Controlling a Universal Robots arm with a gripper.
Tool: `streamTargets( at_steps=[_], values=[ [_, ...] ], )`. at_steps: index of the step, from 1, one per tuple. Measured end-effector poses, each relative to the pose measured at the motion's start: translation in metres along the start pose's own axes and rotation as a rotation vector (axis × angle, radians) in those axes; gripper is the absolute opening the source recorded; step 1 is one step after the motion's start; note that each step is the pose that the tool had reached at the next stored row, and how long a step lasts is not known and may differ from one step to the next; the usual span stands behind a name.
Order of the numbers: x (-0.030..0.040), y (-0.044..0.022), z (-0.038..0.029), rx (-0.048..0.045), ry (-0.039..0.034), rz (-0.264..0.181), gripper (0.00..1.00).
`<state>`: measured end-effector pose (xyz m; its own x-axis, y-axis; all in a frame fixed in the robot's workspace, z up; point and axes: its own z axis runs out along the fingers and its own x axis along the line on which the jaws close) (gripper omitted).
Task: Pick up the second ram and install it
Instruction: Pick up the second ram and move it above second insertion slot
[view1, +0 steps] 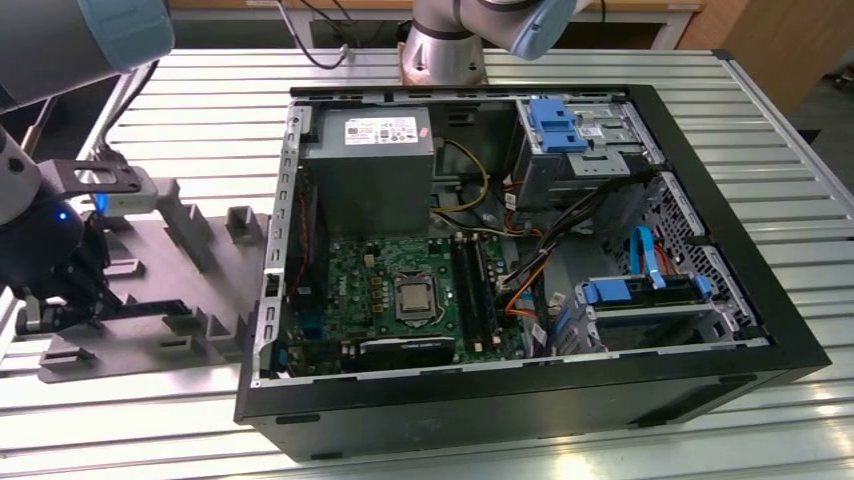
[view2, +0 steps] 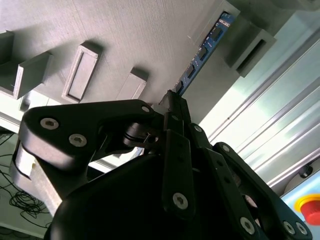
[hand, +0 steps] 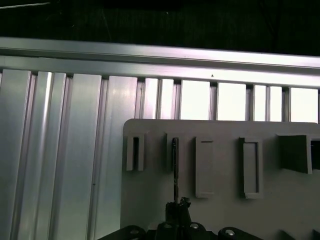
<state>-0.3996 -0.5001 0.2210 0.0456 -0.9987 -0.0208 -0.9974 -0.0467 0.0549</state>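
1. Right, the end effector (view2: 171, 102) is down at the tray (view2: 125, 35), with its fingers close together on one end of the ram (view2: 202, 52). To my eye it has the stick pinched.
2. The ram stands on edge in the tray, chips showing along its face. Its far end runs up to a raised block (view2: 250, 45).
3. I'd call this the pick-up step: the grasp looks made, and the stick is not yet lifted out.
4. A lift would want to go straight out of the tray with no twist, or the stick could bind on the block.
5. The tray lies on the slatted table (hand: 60, 150), at the exterior view's left.
6. Farther off on the same table sits the open case (view1: 534, 410). The black slots (view1: 474, 290) where the ram belongs are well apart from the tray.
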Motion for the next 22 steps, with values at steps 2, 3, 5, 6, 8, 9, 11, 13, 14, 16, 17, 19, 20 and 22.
streamTargets(
  at_steps=[2, 3, 5, 6, 8, 9, 11, 13, 14, 16, 17, 19, 20, 22],
  values=[
    [0.0, 0.0001, -0.0008, 0.0001, -0.0001, 0.0, 0.12],
    [0.0, 0.0001, -0.0013, 0.0, 0.0, 0.0, 0.12],
    [0.0, 0.0001, -0.0022, 0.0001, -0.0001, 0.0, 0.12],
    [-0.0001, 0.0002, -0.0028, -0.0001, 0.0, 0.0, 0.12],
    [-0.0001, 0.0002, -0.0041, -0.0001, 0.0001, 0.0, 0.12],
    [-0.0001, 0.0003, -0.0049, -0.0002, 0.0001, 0.0, 0.12],
    [-0.0001, 0.0003, -0.0057, 0.0001, -0.0004, 0.0, 0.12],
    [-0.0001, 0.0004, -0.0067, 0.0, -0.0004, 0.0, 0.12],
    [-0.0001, 0.0004, -0.007, 0.0001, -0.0005, 0.0, 0.12],
    [-0.0002, 0.0004, -0.0078, 0.0001, -0.0005, 0.0, 0.12],
    [-0.0002, 0.0004, -0.008, 0.0001, -0.0005, 0.0, 0.12],
    [-0.0002, 0.0005, -0.0091, -0.0003, -0.0003, 0.0, 0.12],
    [-0.0002, 0.0006, -0.0098, -0.0003, -0.0002, 0.0, 0.12],
    [-0.0002, 0.0006, -0.0108, -0.0001, -0.0004, 0.0, 0.12]
  ],
)
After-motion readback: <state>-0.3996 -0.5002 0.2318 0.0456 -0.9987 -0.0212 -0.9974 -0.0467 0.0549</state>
